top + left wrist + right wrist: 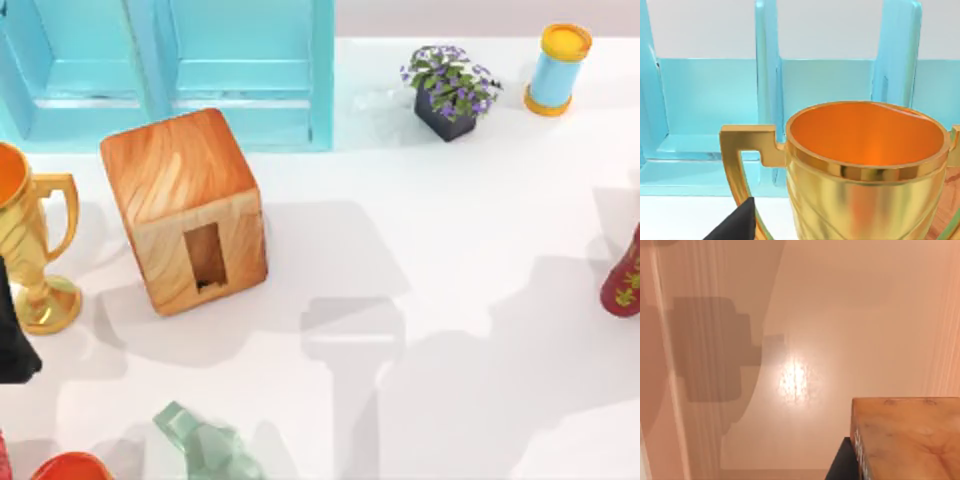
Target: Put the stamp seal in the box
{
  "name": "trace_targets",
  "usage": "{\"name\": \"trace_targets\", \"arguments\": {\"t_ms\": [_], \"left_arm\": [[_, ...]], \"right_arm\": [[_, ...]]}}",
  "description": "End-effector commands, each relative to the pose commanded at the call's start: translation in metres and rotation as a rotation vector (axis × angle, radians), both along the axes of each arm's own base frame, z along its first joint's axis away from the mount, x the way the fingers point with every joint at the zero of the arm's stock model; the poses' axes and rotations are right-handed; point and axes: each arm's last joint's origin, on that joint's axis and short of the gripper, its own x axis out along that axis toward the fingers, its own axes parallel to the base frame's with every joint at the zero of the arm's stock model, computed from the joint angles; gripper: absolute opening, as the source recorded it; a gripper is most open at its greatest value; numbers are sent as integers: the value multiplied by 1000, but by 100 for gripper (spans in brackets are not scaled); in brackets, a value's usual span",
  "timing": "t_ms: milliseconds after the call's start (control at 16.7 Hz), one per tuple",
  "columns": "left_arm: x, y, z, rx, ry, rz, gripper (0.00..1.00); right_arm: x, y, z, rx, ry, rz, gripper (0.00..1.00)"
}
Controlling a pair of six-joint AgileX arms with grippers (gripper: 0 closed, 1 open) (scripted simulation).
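Mottled reddish-brown stone stamp seal (905, 440) is sitting, seemingly clamped, in my right gripper (845, 464) over a tan surface (450, 250), the glossy orange-brown wooden box (185, 205) lying leftward, my left gripper (12, 330) idling beside a gold trophy (30, 250)

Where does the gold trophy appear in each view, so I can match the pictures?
Top view: the gold trophy stands at the table's left edge, left of the box.
Left wrist view: the trophy is close up, in front of the turquoise cabinet.
Right wrist view: this looks at a tan surface and a brown block instead.
Shared landmark: the turquoise cabinet, behind the box in the top view.
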Motion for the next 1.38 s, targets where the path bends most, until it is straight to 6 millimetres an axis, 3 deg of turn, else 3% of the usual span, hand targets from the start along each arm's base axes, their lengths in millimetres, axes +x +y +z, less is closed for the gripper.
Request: {"name": "trace_targets", "arguments": {"t_ms": [180, 600, 840, 1380], "left_arm": [[0, 0, 0, 0, 0, 0, 100], [0, 0, 0, 0, 0, 0, 100], [0, 0, 0, 0, 0, 0, 100], [0, 0, 0, 0, 0, 0, 100]], "right_arm": [[1, 1, -4, -3, 0, 3, 0], [0, 0, -62, 0, 0, 0, 0], [0, 1, -65, 0, 0, 0, 0], [0, 1, -65, 0, 0, 0, 68]]}}
